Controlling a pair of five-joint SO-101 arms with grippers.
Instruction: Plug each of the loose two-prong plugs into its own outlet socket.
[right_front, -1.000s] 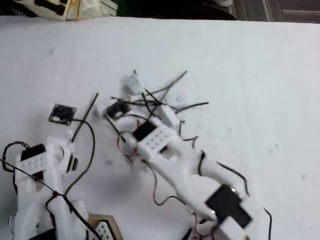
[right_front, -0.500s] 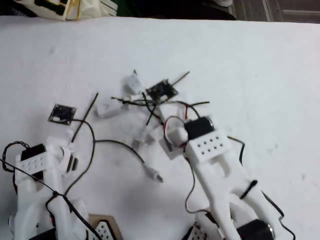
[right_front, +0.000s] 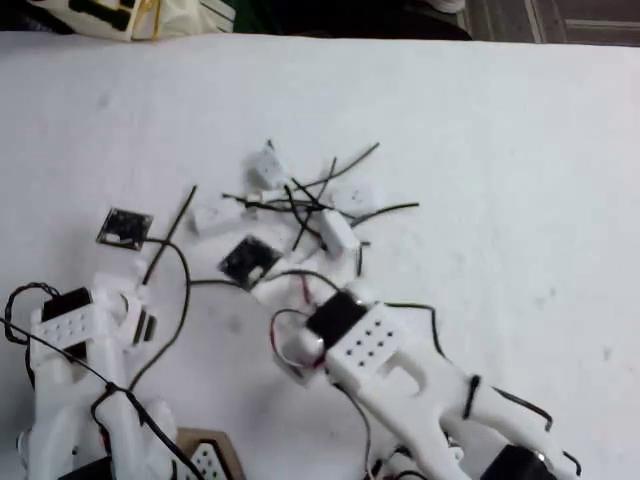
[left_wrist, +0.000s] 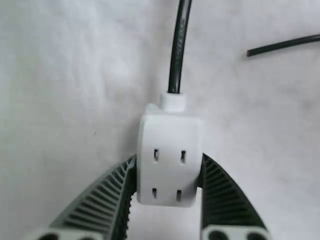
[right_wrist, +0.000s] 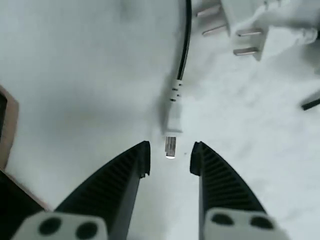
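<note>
"Clamping the outlet socket (left_wrist: 169, 145) is the left gripper (left_wrist: 168, 167), ribbed fingers (left_wrist: 110, 200) pressed to both its sides. The slotted face is turned up to the wrist camera, and its black cord (left_wrist: 179, 45) runs off across the cloth."

"And the right gripper (right_wrist: 169, 150)? Fingers parted, nothing in them. They straddle the metal tip of a small white connector (right_wrist: 173, 120) on a black cable. That's a two-prong plug seen edge-on, to my eye."

"Agreed. The target, a white two-prong plug (right_wrist: 272, 27), lies between the fingers, prongs bare."

"So how do you play it?"

"I'd take the plug by its body, leaving the prongs free. Then line them up square with one pair of slots and push straight, because with any tilt they'll skid off the face. The left's job is a firm hold so the socket can't slide."

"Tangle worries?"

"Plenty. From above, more white plugs and thin black cords (right_front: 300, 200) lie heaped mid-table, with the right arm (right_front: 370, 350) just beside them. A lifted plug may drag its neighbours along."

"Surroundings?"

"White cloth over the table (right_front: 500, 130), with the arms' small dark camera boards held above it. A brown board (right_front: 222, 442) sits at the near edge, and there's dark floor (right_front: 560, 20) past the far one."
</note>
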